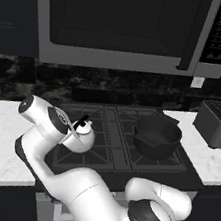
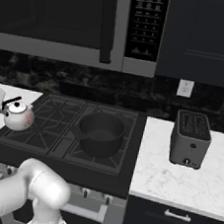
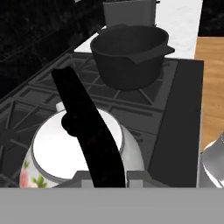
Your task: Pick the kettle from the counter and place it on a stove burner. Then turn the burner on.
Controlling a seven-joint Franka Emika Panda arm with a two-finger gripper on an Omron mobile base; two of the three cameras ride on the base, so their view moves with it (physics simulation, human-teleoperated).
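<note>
The hand [image 3: 104,177] is pinching the kettle [image 3: 76,146] by its black handle, holding it over the stove's near-left burner [image 2: 29,133]; the pot [image 3: 129,54] is sitting beyond the hand.

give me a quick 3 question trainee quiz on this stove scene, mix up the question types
1. True or false: the kettle is over the cooktop's front left grate, with the gripper shut on its black handle.
2. Multiple choice: where is the black pot? A) on the marble counter B) on a stove burner right of the kettle C) inside the microwave
3. Fill in: the appliance standing on the counter to the right of the cooktop is a ____.

Key: 1 true; 2 B; 3 toaster
</note>
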